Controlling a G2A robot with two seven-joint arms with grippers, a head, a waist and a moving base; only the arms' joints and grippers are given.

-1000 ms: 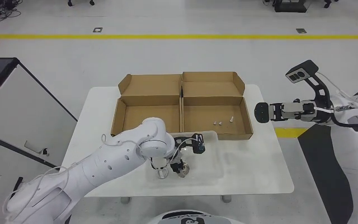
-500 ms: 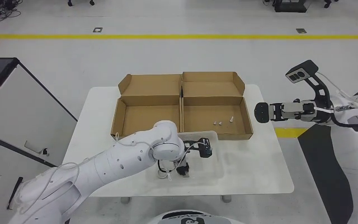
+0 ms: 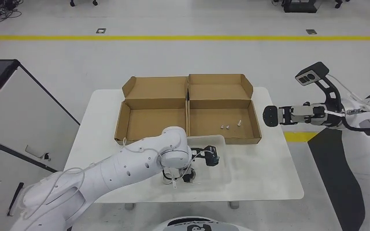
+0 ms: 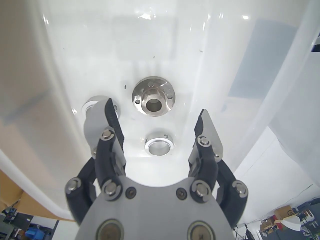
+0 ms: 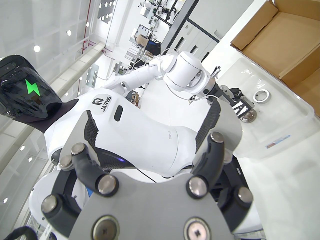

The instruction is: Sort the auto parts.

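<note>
Steel parts lie in the white tray (image 4: 75,38): a flanged hub (image 4: 153,99) on the tray floor, a plain collar ring (image 4: 158,146) just beside it, and a second collar ring (image 4: 90,102) half hidden behind one of my fingers. My left pincer (image 4: 157,107) hangs released over the tray, fingers spread to either side of the flanged hub. My right pincer (image 5: 150,116) is released too and holds nothing; it is well apart from the tray, out past the edge of the surface (image 3: 272,167). Just beyond the tray stand a left cardboard box (image 3: 156,118) and a right cardboard box (image 3: 199,118), side by side and open. The right one holds three small pale parts (image 3: 229,124).
</note>
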